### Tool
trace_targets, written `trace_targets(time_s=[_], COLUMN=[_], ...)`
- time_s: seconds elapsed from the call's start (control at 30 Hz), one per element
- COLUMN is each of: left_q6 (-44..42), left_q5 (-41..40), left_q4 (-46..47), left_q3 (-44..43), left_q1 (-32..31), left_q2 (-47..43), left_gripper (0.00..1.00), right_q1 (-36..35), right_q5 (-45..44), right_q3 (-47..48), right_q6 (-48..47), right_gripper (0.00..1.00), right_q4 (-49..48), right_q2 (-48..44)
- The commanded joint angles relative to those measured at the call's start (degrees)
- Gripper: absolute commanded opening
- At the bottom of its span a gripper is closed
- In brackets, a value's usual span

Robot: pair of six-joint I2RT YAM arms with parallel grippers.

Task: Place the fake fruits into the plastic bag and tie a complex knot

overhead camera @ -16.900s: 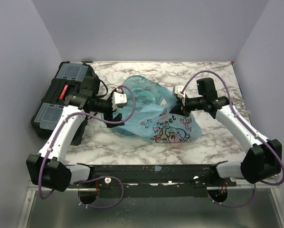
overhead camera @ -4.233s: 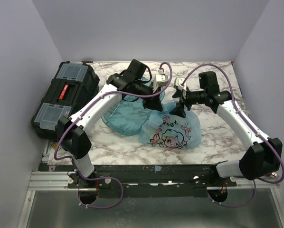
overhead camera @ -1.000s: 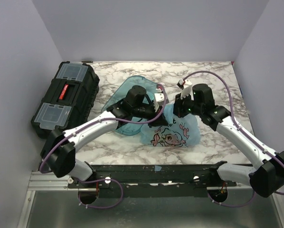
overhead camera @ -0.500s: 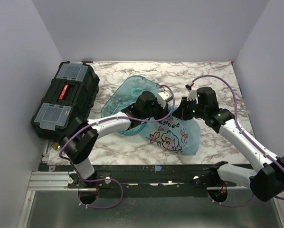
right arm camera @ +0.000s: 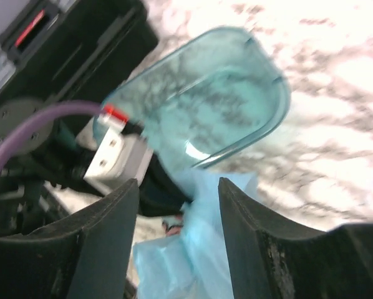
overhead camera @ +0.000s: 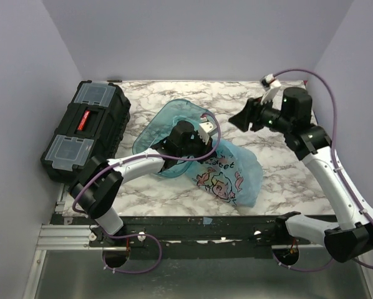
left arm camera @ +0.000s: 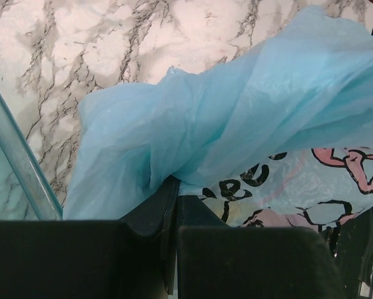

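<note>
Walls [overhead camera: 193, 37] of flat, matte pale lilac are closing in the back and both sides of the workspace. Below them a table [overhead camera: 280, 162] with a glossy white-and-grey marble pattern is carrying everything.

Well to the left of the left pincer [overhead camera: 203, 144] a black toolbox [overhead camera: 87, 131] is lying. It is boxy hard plastic with two clear-lidded compartments and a red latch.

Just in front and to the right of that pincer the bag [overhead camera: 231, 175] is slumping on the marble. It is thin, crinkly, light-blue see-through film, printed with a pink-and-white cartoon figure and black lettering, and its body is bulging. Its upper part is gathering into a creased band, and the left pincer is clamping tight on a fold of that band, its fingers pressing together with film between them. Whether the band is knotted cannot be told, and the contents are not showing through the print.

Behind that pincer and under its wrist a tray [overhead camera: 174, 118] is lying flat. It is rigid clear teal plastic with rounded corners and a raised rim, and the marble veins are showing through it.

The right pincer [right arm camera: 177, 218] is hanging in the air beyond and to the right of the bag, well apart from it. Its fingers are half open and gripping nothing.
</note>
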State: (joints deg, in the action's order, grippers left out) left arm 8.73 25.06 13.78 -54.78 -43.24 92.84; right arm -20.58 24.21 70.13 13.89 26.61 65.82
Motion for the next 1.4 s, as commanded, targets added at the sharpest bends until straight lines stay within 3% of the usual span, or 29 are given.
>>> trace_targets(time_s=[0.0,0.1,0.27,0.4,0.57,0.83,1.07,1.2,1.37], left_q6=[-1.39,-2.21,-3.52,-3.88,-2.61,-1.39,0.05,-0.48,-1.59], left_q5=[2.93,2.92,1.07,0.00,0.06,2.26,7.33,13.06,11.26], left_q4=[-0.59,-2.05,-5.49,-8.73,-8.99,-3.96,-2.47,-7.57,-15.86], left_q3=[-0.04,-0.99,-3.41,-6.26,-9.30,-15.96,-17.19,-16.15,-10.30], left_q1=[-0.17,-0.35,-1.01,-1.06,-1.14,-1.05,0.86,2.16,2.54], left_q2=[-1.87,-1.81,-0.24,2.34,6.32,10.26,7.34,4.76,1.18], left_gripper=[0.00,0.00,0.00,0.00,0.00,0.00,0.00,0.00,0.00], right_q1=[6.11,8.34,8.36,8.38,8.06,5.88,4.85,4.87,4.86], right_q5=[-0.28,1.99,12.96,18.95,24.19,27.00,30.05,29.14,27.75], right_q3=[4.16,5.40,1.97,1.09,-1.71,-7.04,-7.03,-6.57,-9.37], right_q6=[-6.37,-12.91,-23.19,-26.06,-27.31,-23.29,-15.79,-11.53,-9.10], right_gripper=[0.50,0.40,0.26,0.22,0.22,0.23,0.37,0.40,0.39], right_q4=[2.65,4.92,8.05,11.27,14.20,10.77,3.18,-1.26,-5.77], right_q2=[5.14,11.80,18.32,23.25,25.90,25.77,23.95,22.66,19.52])
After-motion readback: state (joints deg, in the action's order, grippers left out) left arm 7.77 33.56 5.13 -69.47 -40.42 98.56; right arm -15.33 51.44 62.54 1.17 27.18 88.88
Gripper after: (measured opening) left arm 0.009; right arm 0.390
